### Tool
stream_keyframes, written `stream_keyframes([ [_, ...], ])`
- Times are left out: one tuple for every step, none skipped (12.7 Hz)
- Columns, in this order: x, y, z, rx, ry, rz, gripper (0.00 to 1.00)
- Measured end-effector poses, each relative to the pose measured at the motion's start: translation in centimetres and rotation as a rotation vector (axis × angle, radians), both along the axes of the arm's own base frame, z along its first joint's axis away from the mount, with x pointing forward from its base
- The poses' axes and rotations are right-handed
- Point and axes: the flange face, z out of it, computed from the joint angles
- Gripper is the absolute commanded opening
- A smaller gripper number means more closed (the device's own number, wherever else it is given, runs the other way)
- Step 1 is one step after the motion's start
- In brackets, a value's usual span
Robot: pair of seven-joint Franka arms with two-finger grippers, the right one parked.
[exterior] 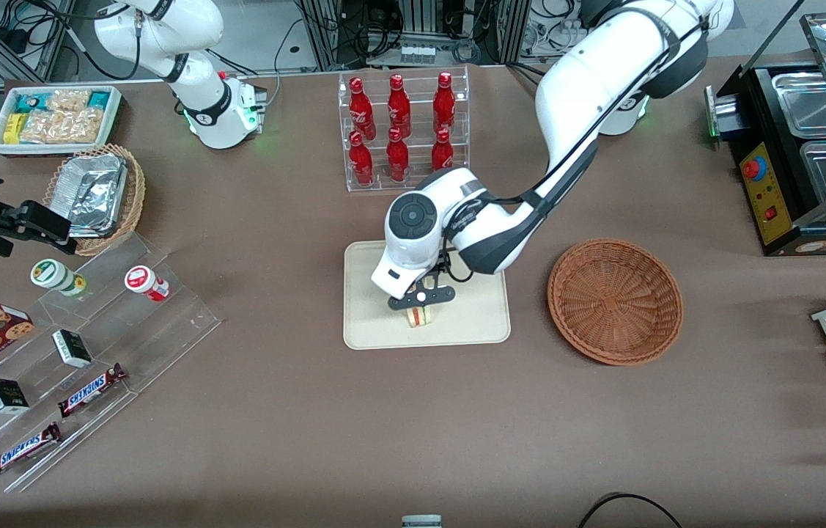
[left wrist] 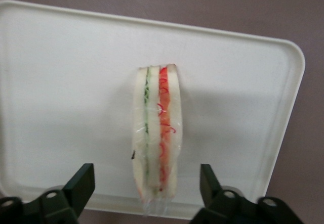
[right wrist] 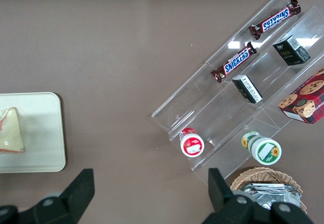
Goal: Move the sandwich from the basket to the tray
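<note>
Front view first: nearest that camera, toward the parked arm's end of the brown desk (exterior: 295, 433), a clear acrylic stepped display (exterior: 90, 367) carries two Snickers bars (exterior: 92, 389), small dark boxes and two round-lidded cups. Farther in, at mid-desk, lies the flat cream-beige rectangular tray (exterior: 376, 330) with rounded corners and a low rim. On its nearer part sits the small wedge-shaped sandwich (exterior: 421, 316) of pale bread, its cut edge with orange-red and light green stripes turned toward the front camera.

In the left wrist view the sandwich (left wrist: 156, 148) rests on the tray (left wrist: 66, 82) with its striped cut face up toward the lens; its long axis runs from the tray's rim toward the tray's middle.

Directly above the sandwich hangs the left arm's black end effector (exterior: 421, 306). Its fingers (left wrist: 81, 183) are spread wide, one on each side of the bread, apart from it and gripping nothing.

Beside the tray, toward the working arm's end, the round reddish-brown woven wicker basket (exterior: 615, 301) sits on the desk. Farther still stands a clear rack of red bottles (exterior: 402, 125).
</note>
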Motion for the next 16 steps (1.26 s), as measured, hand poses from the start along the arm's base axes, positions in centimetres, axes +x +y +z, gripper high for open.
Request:
stream_keyframes([
  [0.5, 0.8, 1.6, 0.013, -0.008, 0.01, 1.0],
  [1.1, 1.7, 3.4, 0.02, -0.02, 0.023, 1.0],
  [1.4, 2.5, 4.9, 0.028, -0.029, 0.03, 1.0],
  [1.4, 3.1, 6.3, 0.045, -0.032, 0.025, 1.0],
  [1.3, 3.5, 7.5, 0.061, -0.034, 0.007, 1.0],
  [1.2, 4.0, 8.4, 0.078, -0.034, -0.007, 1.0],
  [1.3, 4.8, 9.0, 0.102, -0.029, -0.009, 1.0],
  [1.8, 5.9, 9.5, 0.124, -0.026, -0.001, 1.0],
  [2.5, 7.3, 9.7, 0.143, -0.016, 0.014, 1.0],
  [3.3, 8.8, 9.9, 0.163, -0.002, 0.031, 1.0],
  [4.1, 10.6, 10.0, 0.184, 0.016, 0.043, 1.0],
  [4.7, 12.2, 10.2, 0.202, 0.032, 0.036, 1.0],
  [5.2, 13.9, 10.4, 0.211, 0.042, 0.018, 1.0],
  [5.8, 15.9, 10.9, 0.216, 0.044, 0.004, 1.0],
  [6.4, 18.0, 11.5, 0.221, 0.043, 0.001, 1.0],
  [6.9, 20.1, 12.2, 0.227, 0.042, 0.004, 1.0],
])
